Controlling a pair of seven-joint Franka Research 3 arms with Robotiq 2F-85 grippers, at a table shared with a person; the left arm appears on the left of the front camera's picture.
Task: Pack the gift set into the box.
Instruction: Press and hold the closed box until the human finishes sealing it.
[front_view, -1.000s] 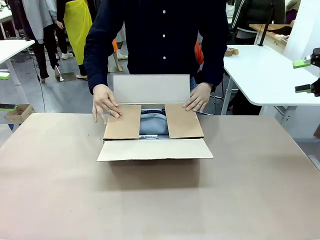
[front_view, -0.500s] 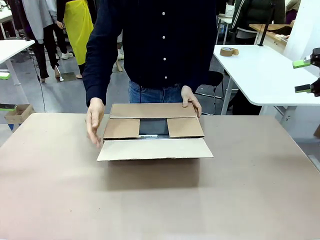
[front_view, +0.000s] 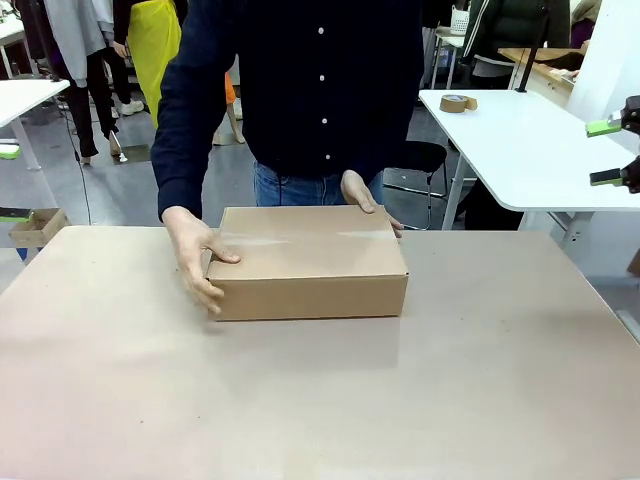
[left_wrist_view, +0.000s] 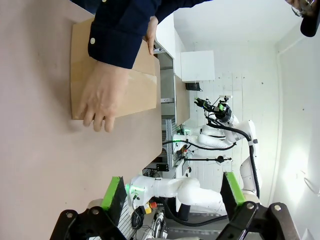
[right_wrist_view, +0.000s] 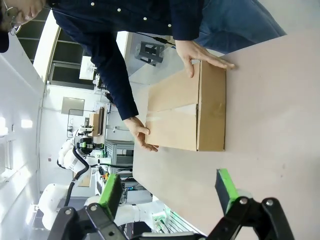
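The box stands shut in the middle of the table, all its top flaps folded flat. The gift set is hidden inside it. The person's hands rest against the box, one at its left end and one on its far edge. In the wrist views the box lies well ahead of both grippers. My left gripper is open and holds nothing. My right gripper is open too, hanging high at the right edge, far from the box.
The brown table has free room in front of the box and to both sides. A white table at the back right carries a tape roll. A small carton sits beyond the table's left corner.
The person has folded the far flap and then the near flap down, so the box top is now shut over the contents. The hands moved to the box's sides. Neither gripper moved.
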